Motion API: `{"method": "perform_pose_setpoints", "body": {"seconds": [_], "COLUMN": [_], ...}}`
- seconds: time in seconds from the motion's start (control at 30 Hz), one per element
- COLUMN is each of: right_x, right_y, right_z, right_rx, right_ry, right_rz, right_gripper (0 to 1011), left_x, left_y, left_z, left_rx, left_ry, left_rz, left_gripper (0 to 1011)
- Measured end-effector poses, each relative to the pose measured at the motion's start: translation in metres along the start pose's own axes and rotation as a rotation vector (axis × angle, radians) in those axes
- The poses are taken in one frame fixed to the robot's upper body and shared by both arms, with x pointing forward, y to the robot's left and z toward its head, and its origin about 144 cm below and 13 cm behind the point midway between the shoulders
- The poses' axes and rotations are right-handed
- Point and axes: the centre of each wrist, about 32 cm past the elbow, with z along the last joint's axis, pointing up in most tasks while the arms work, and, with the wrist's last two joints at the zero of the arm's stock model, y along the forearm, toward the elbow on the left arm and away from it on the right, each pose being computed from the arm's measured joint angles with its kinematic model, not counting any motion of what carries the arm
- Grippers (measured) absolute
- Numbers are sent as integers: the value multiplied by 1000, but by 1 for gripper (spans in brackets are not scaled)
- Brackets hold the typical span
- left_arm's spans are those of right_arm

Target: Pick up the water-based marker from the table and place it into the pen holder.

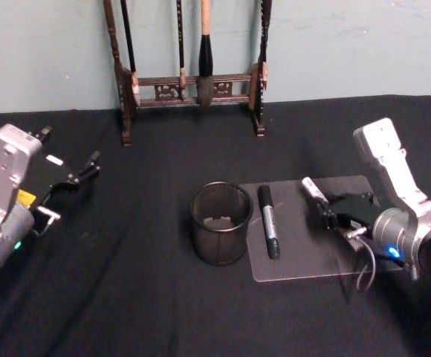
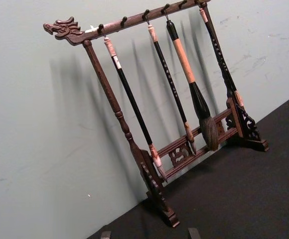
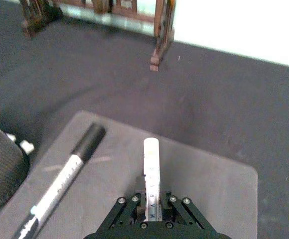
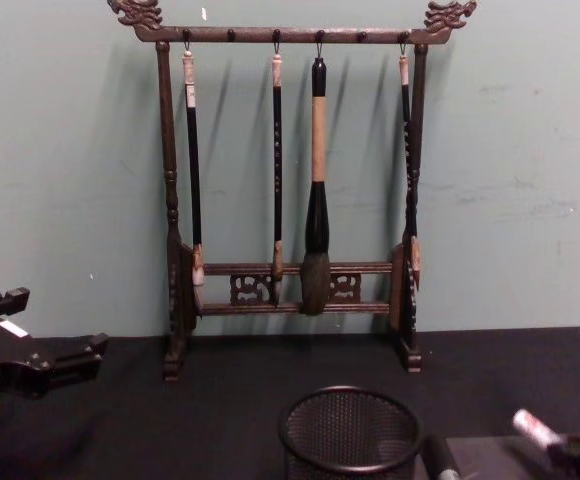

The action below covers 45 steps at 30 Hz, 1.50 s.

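Observation:
My right gripper [image 1: 325,210] is shut on a slim white water-based marker [image 1: 312,188], held low over a grey mat [image 1: 305,256] on the black table [image 1: 126,297]. In the right wrist view the marker [image 3: 151,164] sticks out forward from between the gripper [image 3: 152,196] fingers. The black mesh pen holder [image 1: 221,223] stands upright just left of the mat, also seen in the chest view [image 4: 350,435]. My left gripper [image 1: 70,190] hovers open at the far left, holding nothing.
A black marker with a white label [image 1: 268,221] lies on the mat between the pen holder and my right gripper. A tall dark wooden brush rack [image 1: 189,89] with hanging brushes stands at the back against the wall.

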Motion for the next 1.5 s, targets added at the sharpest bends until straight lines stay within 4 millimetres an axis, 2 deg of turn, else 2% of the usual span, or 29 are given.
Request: {"method": "perform_pose_setpoints", "body": {"seconds": [0.13,0.43,0.73,1.1,1.5], "right_x": [1,-11,-42,-70,-82], "right_y": [-4,-11,1,23,41], "right_z": [2,3,6,9,6], "right_rx": [63,359,586,624,584], "right_ry": [8,25,35,53,54], "right_rz": [8,99,240,328,356], "right_gripper": [174,174,174,174,174], "left_x": [0,0,0,0,0], "left_y": [0,0,0,0,0], "left_z": [0,0,0,0,0], "left_rx": [0,0,0,0,0], "left_ry": [0,0,0,0,0], "left_rz": [0,0,0,0,0], "left_gripper": [1001,1001,1001,1001,1001]}}
